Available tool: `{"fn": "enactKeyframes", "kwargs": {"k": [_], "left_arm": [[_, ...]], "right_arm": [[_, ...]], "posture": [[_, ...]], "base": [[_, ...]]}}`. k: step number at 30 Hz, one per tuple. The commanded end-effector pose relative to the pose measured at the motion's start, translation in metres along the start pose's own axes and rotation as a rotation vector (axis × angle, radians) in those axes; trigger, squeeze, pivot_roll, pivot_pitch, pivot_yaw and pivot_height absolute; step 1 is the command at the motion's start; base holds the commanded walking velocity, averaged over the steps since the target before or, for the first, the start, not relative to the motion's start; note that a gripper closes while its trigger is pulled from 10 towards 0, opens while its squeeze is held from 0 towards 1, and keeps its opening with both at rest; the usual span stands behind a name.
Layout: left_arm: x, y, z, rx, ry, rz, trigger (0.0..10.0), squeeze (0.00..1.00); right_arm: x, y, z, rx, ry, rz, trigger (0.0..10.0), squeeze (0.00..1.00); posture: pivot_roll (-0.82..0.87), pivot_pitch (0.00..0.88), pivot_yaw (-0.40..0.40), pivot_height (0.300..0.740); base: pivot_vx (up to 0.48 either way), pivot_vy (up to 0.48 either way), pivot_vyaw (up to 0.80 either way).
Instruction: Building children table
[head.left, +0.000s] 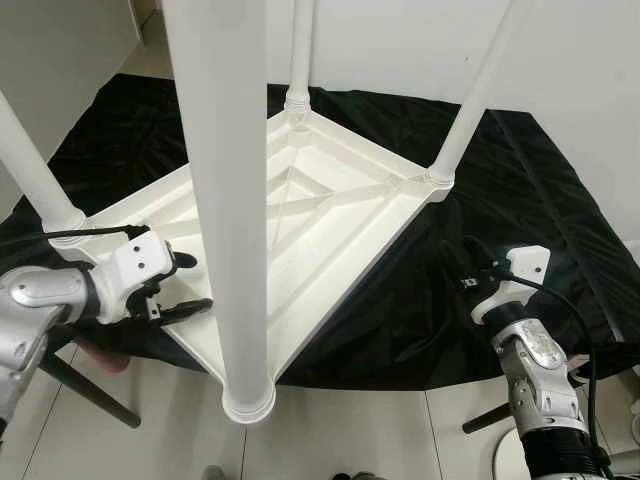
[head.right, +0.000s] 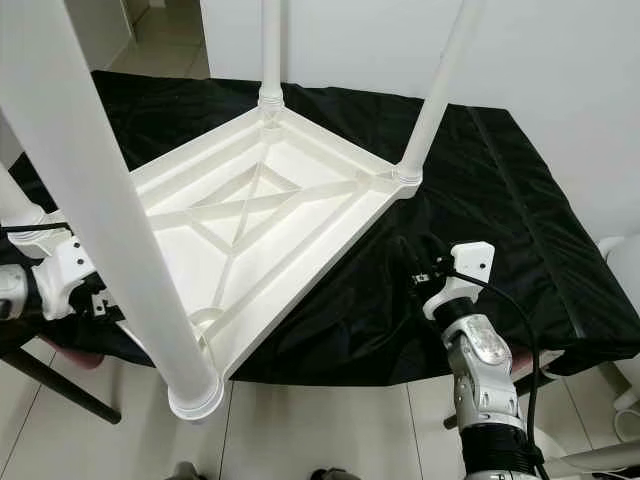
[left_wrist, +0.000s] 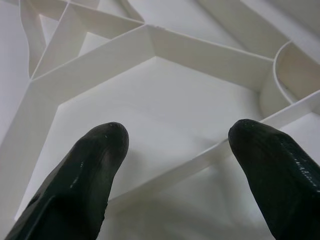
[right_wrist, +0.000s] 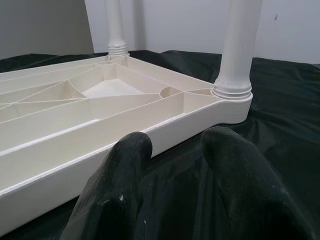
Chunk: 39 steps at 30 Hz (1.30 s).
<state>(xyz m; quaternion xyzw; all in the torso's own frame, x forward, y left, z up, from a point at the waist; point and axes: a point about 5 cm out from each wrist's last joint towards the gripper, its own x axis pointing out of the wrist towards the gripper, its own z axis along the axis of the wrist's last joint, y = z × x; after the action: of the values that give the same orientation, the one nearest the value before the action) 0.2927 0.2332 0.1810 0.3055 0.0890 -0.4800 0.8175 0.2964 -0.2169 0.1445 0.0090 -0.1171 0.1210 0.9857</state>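
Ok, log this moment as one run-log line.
table top: upside down, four legs on | left end effector: open, at its edge | right end effector: open, beside it

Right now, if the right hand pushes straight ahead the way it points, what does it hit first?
Probably the side rim of the upturned white tabletop, just short of the corner leg. The right hand is open over the black cloth; depth is uncertain.

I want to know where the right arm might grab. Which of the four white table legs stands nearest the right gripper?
The far-right leg, standing in the tabletop corner straight ahead of the right gripper. The other three legs stand farther to the robot's left.
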Motion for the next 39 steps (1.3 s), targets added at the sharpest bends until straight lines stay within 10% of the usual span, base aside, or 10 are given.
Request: {"fn": "enactKeyframes", "kwargs": {"k": [1,39], "left_arm": [[-0.003,-0.018,-0.002,-0.005,0.012,-0.321,10.0,0.0],[0.04,-0.021,-0.008,0.17,0.107,-0.398,10.0,0.0]], "right_arm": [[-0.003,-0.002,-0.002,-0.011,0.023,0.0,10.0,0.0],[-0.003,0.001,-0.002,-0.036,0.037,0.017,10.0,0.0]], "posture": [[0.07,0.114,-0.048,0.74],[0.04,0.126,-0.029,0.74]], "base": [[0.0,0.0,0.0],[0.0,0.0,0.0]]}}
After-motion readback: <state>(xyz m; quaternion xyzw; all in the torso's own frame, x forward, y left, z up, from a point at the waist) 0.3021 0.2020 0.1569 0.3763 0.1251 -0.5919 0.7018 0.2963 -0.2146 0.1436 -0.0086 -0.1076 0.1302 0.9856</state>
